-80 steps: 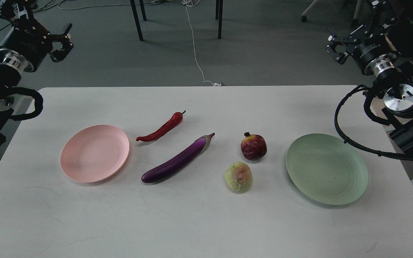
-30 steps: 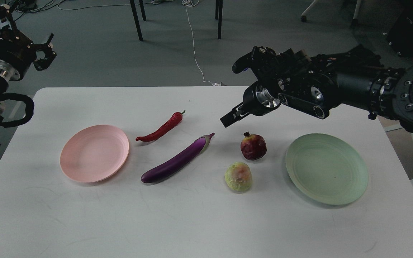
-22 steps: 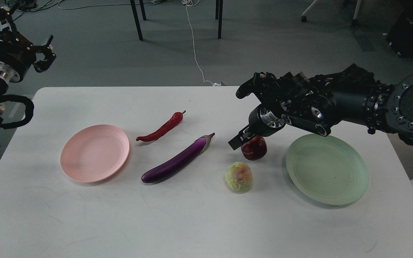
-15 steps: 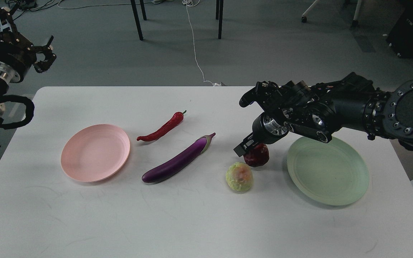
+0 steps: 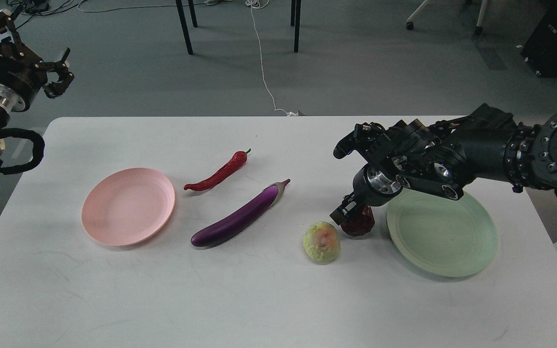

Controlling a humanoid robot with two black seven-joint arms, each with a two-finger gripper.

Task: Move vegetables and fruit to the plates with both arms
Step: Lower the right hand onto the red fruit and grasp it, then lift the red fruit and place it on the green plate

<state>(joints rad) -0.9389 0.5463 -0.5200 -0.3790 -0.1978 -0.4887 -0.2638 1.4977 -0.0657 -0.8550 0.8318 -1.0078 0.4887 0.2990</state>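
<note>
My right gripper [image 5: 342, 181] hangs low over the table, jaws spread. Its lower finger [image 5: 341, 212] touches the left side of the dark red pomegranate-like fruit [image 5: 359, 223], which is partly hidden under the wrist, close to the pale green plate [image 5: 445, 241]. The bumpy yellow-green ball [image 5: 322, 241] lies just left of it. The purple eggplant [image 5: 240, 215] and the red chili pepper [image 5: 218, 173] lie mid-table, right of the pale pink plate [image 5: 127, 206]. Both plates hold nothing. My left gripper [image 5: 60, 72] is open, raised beyond the table's far left corner.
The white table [image 5: 259, 299] ends at a straight, slanting edge on the right. Beyond its far edge are dark chair legs [image 5: 184, 26] and a white cable [image 5: 264, 72] on the grey floor. My right forearm [image 5: 525, 154] crosses above the green plate's far rim.
</note>
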